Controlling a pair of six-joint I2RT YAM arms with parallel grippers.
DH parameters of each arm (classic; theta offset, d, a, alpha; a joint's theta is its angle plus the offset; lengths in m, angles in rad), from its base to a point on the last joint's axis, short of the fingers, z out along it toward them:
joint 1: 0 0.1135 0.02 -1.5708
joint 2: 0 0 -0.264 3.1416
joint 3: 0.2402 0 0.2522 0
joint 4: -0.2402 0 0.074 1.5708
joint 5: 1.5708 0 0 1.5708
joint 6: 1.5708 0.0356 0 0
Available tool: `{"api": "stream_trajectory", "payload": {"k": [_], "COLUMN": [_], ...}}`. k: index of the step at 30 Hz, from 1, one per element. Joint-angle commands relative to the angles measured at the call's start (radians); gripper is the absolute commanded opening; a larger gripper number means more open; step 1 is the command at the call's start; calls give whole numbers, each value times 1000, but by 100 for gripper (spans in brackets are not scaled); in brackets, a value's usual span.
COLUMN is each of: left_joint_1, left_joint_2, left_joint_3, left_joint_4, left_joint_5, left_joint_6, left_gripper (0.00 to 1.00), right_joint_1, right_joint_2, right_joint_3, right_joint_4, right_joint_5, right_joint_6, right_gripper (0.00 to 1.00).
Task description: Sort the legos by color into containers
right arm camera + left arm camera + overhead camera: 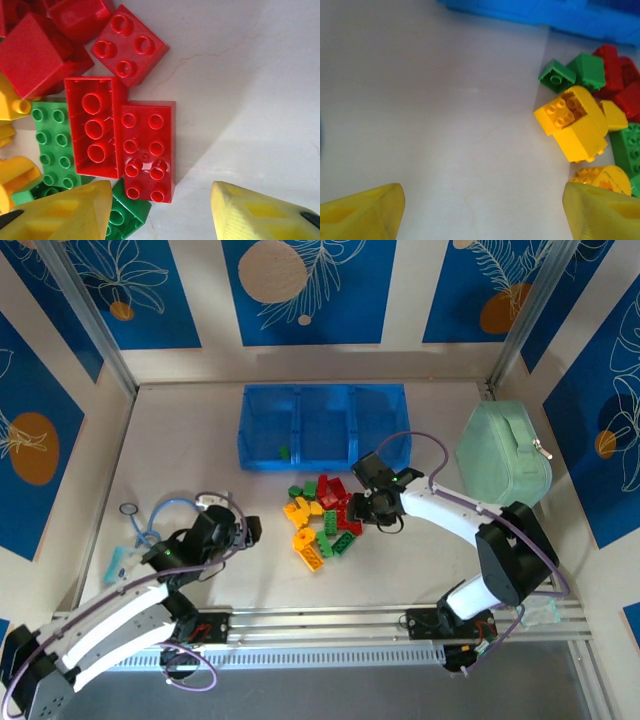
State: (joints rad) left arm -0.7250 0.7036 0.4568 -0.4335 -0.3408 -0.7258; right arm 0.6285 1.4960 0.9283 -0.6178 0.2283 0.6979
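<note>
Legos (147, 150): two red parallel, lengthwise toward right jaws, gapped, empty; left jaws wide, empty.

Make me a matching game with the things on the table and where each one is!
Things:
1. blue tray
2. mint case
3. brick pile
4. lone green brick

Places:
A. right side of the table
B. inside the tray's left section
C. middle of the table
D. back of the table, in the centre

Pairs: 1-D, 2-A, 3-C, 4-B
</note>
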Motion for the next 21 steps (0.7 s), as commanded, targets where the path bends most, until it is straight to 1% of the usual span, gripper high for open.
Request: {"api": "stream_trajectory", "payload": {"k": [1,5,15,21], "left_joint_1": [-8,-7,-7,-8], "left_joint_2": [-57,-54,-10,-6], "left_joint_3": [-13,6,-7,-20], "left_joint_4": [-86,-122,-93,-82], "left_joint_5": [-56,-46,0,-1], "left_joint_6": [-40,-43,-48,-47], "left_gripper": [82,82,82,82], "right_joint_1": [8,15,46,40], "right_joint_2": [24,57,123,160], "right_joint_3": [33,39,52,63], "right_joint_4": [-37,-37,-22,-46], "right_joint_5": [21,20,27,70], "right_joint_6": [20,17,22,40], "right_gripper": [55,55,55,53]}}
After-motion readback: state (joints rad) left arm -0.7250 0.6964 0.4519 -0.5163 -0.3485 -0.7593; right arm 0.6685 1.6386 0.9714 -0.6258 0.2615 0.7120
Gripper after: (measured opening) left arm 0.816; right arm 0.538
